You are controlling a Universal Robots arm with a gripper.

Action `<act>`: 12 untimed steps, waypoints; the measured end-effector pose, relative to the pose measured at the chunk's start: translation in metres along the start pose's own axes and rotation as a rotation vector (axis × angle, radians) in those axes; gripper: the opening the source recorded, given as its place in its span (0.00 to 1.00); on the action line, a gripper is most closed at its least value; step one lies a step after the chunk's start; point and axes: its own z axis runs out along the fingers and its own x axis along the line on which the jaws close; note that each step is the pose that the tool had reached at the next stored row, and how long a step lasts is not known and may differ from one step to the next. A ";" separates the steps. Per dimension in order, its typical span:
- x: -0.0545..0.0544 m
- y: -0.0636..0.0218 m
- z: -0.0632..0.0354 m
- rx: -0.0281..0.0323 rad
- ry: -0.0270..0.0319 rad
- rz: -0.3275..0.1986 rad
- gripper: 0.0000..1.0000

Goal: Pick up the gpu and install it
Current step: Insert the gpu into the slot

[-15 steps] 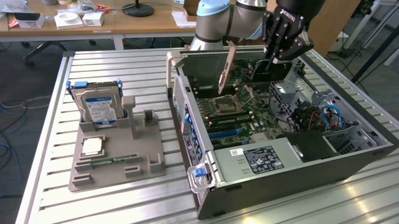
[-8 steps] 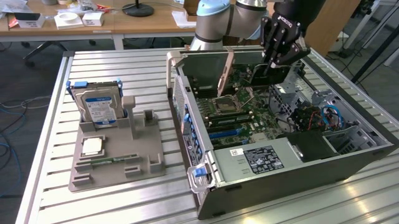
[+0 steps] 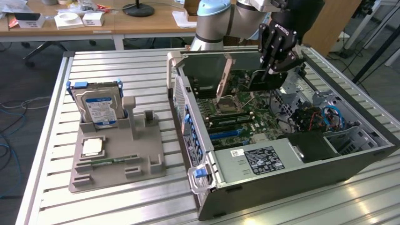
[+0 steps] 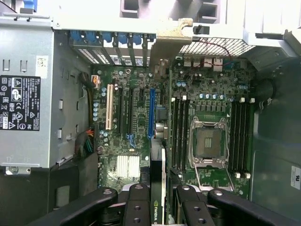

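Wrist view looks straight down into the open computer case (image 4: 268,141). My gripper (image 4: 159,200) is pinching the gpu (image 4: 157,172) edge-on between its black fingers (image 4: 137,202), and the card's green-lettered strip shows between them. The card hangs over the motherboard (image 4: 211,94), roughly in line with the blue slot (image 4: 151,113) and to one side of the CPU socket (image 4: 208,141). It is not seated in any slot. In the exterior view the case lies on its side on the slatted metal tabletop (image 3: 112,70). My gripper sits at about one o'clock from the CPU socket, with the gpu as a dark slab directly at its six o'clock, inside the case walls. I cannot tell whether its lower edge touches the board. At nine o'clock from the case, well apart, a grey holder (image 3: 144,154) carries the blue-labelled hard drive (image 3: 100,110) standing upright.
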 end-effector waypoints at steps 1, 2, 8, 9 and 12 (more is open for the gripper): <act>0.000 0.0003 0.0017 0.0000 0.0000 0.000 0.26; 0.000 0.0006 0.0034 0.0001 -0.0001 0.000 0.26; 0.000 0.0034 0.0124 0.0005 0.0000 0.000 0.26; 0.000 0.0039 0.0136 0.0006 -0.0001 0.000 0.26; 0.000 0.0042 0.0151 0.0013 0.0000 0.000 0.26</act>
